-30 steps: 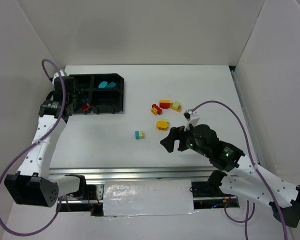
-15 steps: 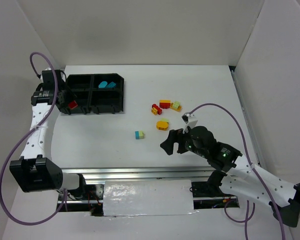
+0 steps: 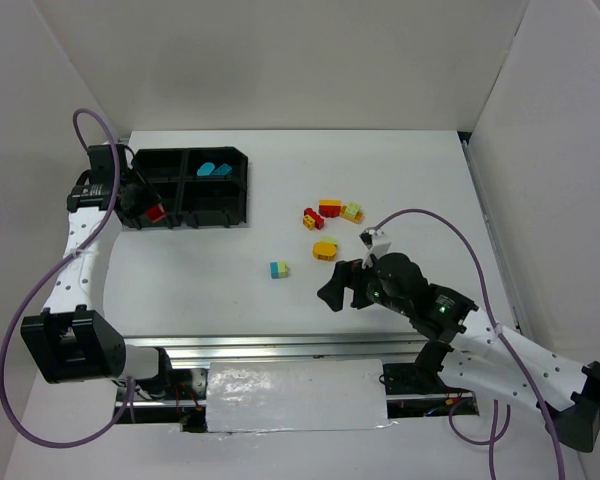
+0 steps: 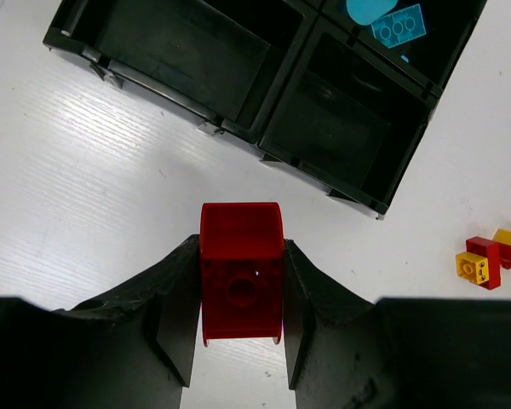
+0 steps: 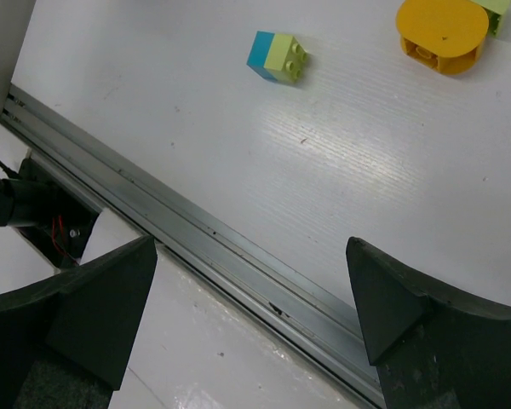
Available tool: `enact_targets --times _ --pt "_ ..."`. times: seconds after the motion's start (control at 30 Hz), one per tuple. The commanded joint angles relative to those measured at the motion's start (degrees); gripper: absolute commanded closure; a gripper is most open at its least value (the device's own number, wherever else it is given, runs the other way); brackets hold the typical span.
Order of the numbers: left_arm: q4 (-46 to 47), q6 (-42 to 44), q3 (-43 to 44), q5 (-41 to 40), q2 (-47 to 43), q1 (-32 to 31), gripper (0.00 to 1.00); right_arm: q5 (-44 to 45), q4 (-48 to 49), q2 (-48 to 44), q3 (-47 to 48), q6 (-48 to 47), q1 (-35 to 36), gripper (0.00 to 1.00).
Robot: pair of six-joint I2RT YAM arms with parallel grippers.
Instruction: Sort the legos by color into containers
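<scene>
Inside far-right compartment (image 3: pixel 238 176), two teal bricks (image 3: pixel 213 169)

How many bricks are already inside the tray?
2: a rounded teal brick and a studded teal brick, in the tray's far-right compartment. The left gripper covers part of the tray; more may hide there.

no readable text, labels, brands or numbers in any view.

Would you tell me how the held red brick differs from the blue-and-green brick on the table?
The red brick is one colour; the blue-and-green brick is two-toned. The red brick is clamped in the left end effector; the blue-and-green brick lies free on the table. Neither is in the tray yet.
</scene>
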Motion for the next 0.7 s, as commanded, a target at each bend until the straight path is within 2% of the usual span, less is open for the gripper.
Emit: enact_targets --times 0.0,0.43,0.57,0.67 --pt "2.94 1.25 0.10 3.25 -1.16 0.58 1.00 -0.41 2.75 0.49 -0.31 0.73 -0.10 0.00" --pt "5.32 -0.16 -0.25 9.14 0.68 2.25 1.00 -1.02 4.33 0.67 -1.98 1.61 -0.10 0.00" --pt "6.98 -3.31 0.72 12.48 2.88 2.08 1.00 -1.64 5.91 2.51 -2.06 1.88 -0.19 0.00" --pt "9.97 -7.62 2.03 10.30 4.98 0.41 1.00 -2.34 7.58 3.83 -1.72 2.23 -0.19 0.00"
